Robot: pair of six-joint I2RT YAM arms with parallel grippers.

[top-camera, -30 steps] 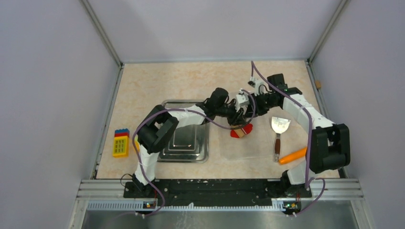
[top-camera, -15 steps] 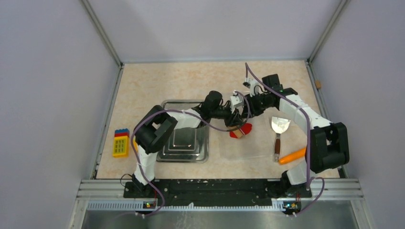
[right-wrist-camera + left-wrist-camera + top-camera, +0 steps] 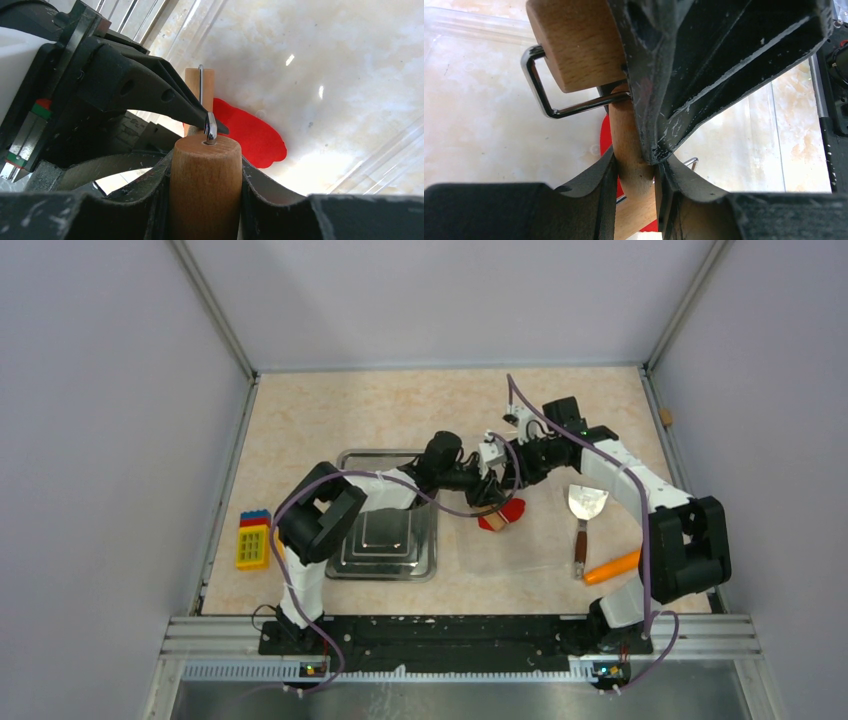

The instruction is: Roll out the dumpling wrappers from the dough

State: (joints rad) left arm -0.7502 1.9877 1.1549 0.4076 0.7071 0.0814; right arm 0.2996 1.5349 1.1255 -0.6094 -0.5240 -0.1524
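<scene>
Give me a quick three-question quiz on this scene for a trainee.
1. True or false: the dough lies in the tray.
2. What orange thing lies beside the spatula?
3. Both arms' jaws are shut on: A) the spatula, B) the roller, C) the dough.

Key:
1. False. It lies on the clear mat.
2. The carrot.
3. B.
</scene>
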